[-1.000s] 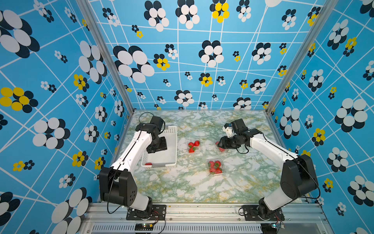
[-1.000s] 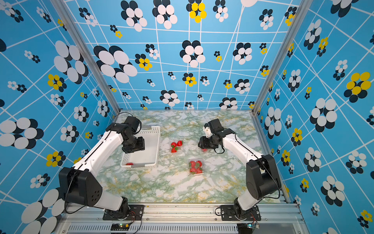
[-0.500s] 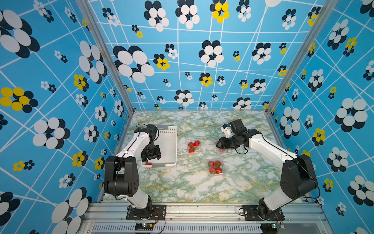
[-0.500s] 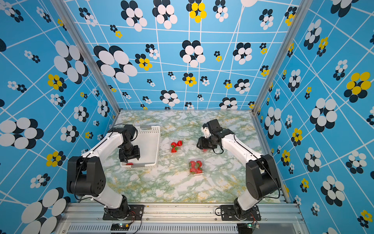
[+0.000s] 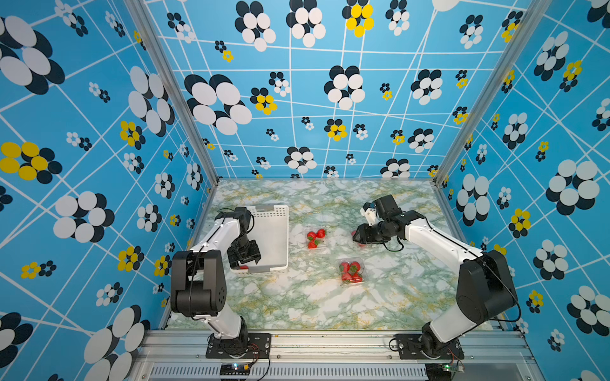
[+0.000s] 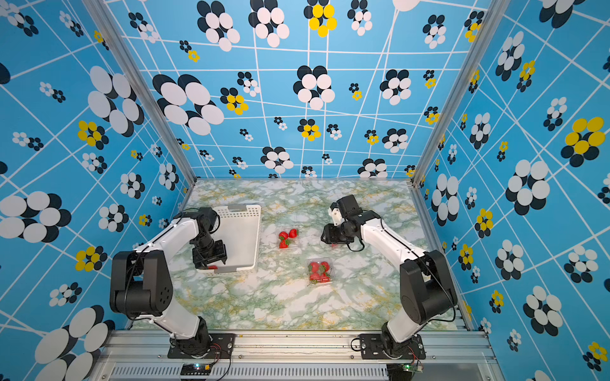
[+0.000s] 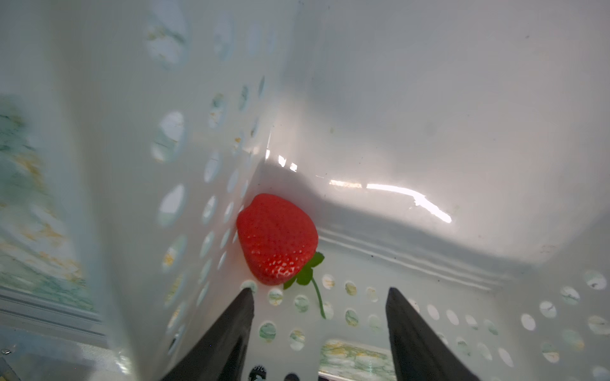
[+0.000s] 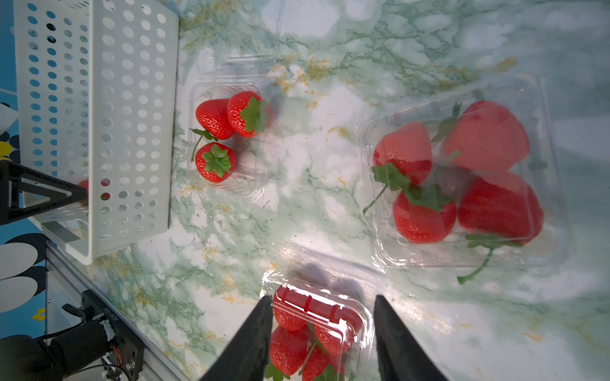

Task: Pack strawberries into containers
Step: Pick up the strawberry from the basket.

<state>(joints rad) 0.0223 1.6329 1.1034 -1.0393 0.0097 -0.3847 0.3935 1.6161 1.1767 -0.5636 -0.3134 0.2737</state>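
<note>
One strawberry (image 7: 277,237) lies in a near corner of the white perforated basket (image 7: 429,99), touching its wall. My left gripper (image 7: 319,290) is open inside the basket (image 5: 274,237), fingertips just short of that strawberry (image 5: 243,267). My right gripper (image 8: 323,298) is part open and empty above a closed clear container (image 8: 317,316) holding several strawberries. A lidless-looking open container (image 5: 315,238) with three strawberries (image 8: 227,138) sits mid-table. Another closed container (image 5: 351,272) with several strawberries (image 8: 462,178) lies nearer the front.
The basket (image 6: 244,231) stands at the left of the green marbled table (image 5: 313,306), beside the left wall. Patterned blue walls enclose three sides. An aluminium rail (image 5: 330,343) with both arm bases runs along the front edge.
My left arm has folded back and its gripper has moved toward the near end of the basket and lowered over the strawberry. The right arm and the container below it have stayed still.
</note>
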